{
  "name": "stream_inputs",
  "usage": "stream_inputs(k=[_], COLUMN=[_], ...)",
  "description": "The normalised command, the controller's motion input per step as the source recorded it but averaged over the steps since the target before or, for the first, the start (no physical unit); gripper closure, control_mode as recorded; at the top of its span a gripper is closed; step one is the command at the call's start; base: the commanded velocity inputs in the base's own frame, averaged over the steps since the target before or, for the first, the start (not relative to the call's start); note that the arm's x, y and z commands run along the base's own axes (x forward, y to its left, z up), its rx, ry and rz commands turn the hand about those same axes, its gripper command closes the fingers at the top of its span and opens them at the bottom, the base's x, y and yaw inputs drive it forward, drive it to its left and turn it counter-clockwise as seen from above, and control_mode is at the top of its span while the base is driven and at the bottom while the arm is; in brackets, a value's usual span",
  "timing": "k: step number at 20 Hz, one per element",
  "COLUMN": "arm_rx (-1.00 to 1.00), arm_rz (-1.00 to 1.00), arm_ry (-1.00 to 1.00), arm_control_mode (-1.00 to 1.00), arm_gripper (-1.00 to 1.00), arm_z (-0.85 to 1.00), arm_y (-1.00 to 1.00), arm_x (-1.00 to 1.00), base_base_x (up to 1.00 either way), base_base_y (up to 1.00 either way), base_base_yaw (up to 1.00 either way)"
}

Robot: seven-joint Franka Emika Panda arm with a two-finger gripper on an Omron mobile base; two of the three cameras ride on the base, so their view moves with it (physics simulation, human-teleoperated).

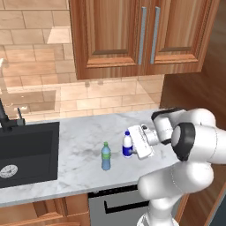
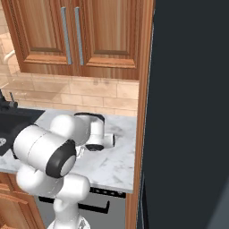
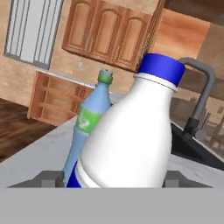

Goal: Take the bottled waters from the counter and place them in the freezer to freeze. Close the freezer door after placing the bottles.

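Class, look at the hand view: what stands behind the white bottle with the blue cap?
Behind the white bottle stands the pale blue bottle with its green cap, partly covered. Farther back are a faucet and the black sink, whose basin is mostly hidden.

On the veined marble counter [image 1: 84,145], the pale blue green-capped plastic bottle [image 1: 106,156] stands just left of the white blue-labelled bottle [image 1: 127,144], right of the black inset sink [image 1: 27,152].

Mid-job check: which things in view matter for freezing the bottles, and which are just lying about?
For the job: white bottle with blue label, pale blue bottle with green cap, marble counter, dark freezer.
Just lying about: black sink, faucet, wooden wall cabinets, dishwasher front.
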Motion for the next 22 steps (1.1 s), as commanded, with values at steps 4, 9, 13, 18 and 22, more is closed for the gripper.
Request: stream_inputs(k=[4, 9, 13, 18, 22], arm_rx=[-0.04, -0.09, -0.06, 0.00, 0.11], arm_rz=[-0.07, -0.05, -0.07, -0.13, -0.21], arm_ry=[-0.30, -0.32, -0.28, -0.16, -0.12], arm_control_mode=[-1.00, -1.00, -1.00, -1.00, -1.00], arm_gripper=[1.00, 1.00, 1.00, 1.00, 1.00], arm_z=[0.88, 0.91, 0.80, 0.67, 0.36], arm_y=[0.00, 0.03, 0.00, 0.00, 0.04], arm_x=[-0.45, -0.49, -0.34, -0.21, -0.47], base_base_x=[0.00, 0.00, 0.00, 0.00, 0.00], base_base_y=[0.00, 0.00, 0.00, 0.00, 0.00], base_base_yaw=[0.00, 0.00, 0.00, 0.00, 0.00])
